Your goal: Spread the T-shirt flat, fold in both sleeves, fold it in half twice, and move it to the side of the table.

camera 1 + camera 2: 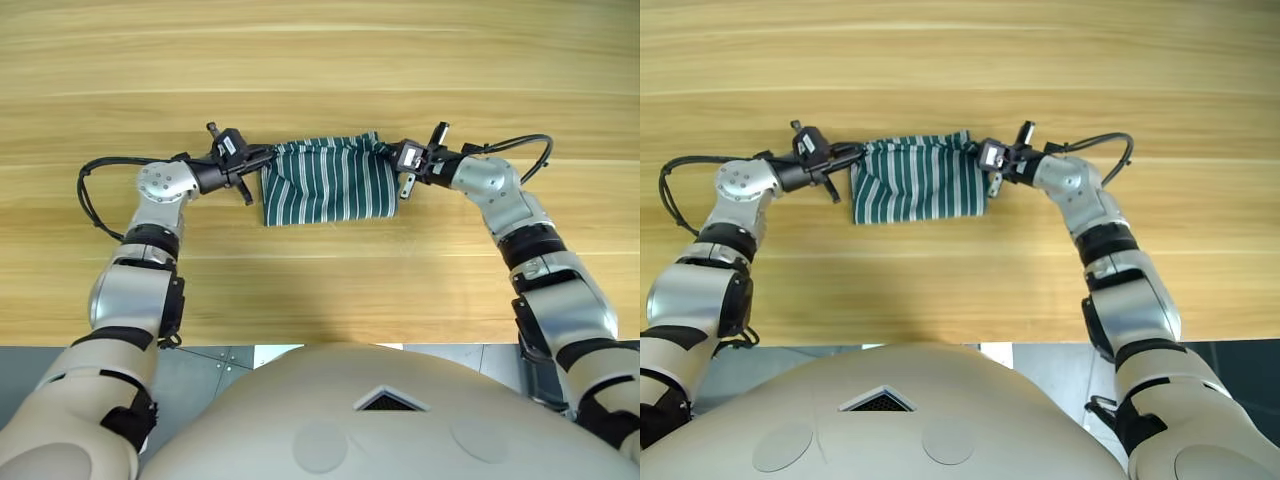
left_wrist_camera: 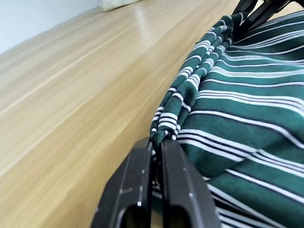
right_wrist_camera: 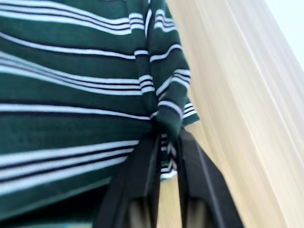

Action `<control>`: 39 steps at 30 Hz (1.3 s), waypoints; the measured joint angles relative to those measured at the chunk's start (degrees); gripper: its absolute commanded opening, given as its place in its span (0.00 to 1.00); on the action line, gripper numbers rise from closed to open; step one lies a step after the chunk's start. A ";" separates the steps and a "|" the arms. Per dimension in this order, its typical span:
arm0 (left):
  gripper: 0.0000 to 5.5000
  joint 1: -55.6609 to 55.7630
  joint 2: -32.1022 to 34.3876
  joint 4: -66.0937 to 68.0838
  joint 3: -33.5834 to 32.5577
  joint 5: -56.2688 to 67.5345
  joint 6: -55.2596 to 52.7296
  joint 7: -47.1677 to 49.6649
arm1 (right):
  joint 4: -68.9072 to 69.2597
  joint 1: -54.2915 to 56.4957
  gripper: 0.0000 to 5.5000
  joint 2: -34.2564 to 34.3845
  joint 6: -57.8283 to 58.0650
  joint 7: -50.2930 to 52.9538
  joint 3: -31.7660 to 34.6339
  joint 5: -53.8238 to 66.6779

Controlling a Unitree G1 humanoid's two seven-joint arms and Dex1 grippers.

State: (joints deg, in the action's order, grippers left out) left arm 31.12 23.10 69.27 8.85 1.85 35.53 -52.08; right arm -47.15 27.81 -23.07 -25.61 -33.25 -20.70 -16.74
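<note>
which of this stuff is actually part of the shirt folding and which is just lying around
In the job: T-shirt, green-striped, bunched; left gripper, shut on one corner; right gripper, shut on another; table, the work surface.
Lying about: a pale thing off at the table's edge, too little showing to name.

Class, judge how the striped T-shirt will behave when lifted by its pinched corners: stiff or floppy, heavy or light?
Probably floppy: the T-shirt bunches into folds at the left gripper and right gripper. Likely light, since small pinches hold it. Its middle may sag.
</note>
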 measured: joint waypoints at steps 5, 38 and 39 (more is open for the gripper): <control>0.27 2.14 -0.46 1.40 -0.66 -1.60 -4.80 2.03 | -9.05 3.87 0.34 2.86 -0.97 3.17 2.73 2.40; 0.31 -7.63 -5.59 -20.37 -17.97 24.36 -3.72 -39.90 | -6.97 6.05 0.76 9.44 -8.23 2.12 15.44 12.03; 0.28 -7.65 -5.58 -20.07 -17.14 23.20 -1.83 -39.89 | -6.99 6.05 0.72 9.84 -8.37 2.97 14.23 10.43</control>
State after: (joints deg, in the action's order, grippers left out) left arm 23.47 17.52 49.20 -8.29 25.05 33.70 -91.97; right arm -54.14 33.86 -13.23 -33.98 -30.28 -6.47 -6.31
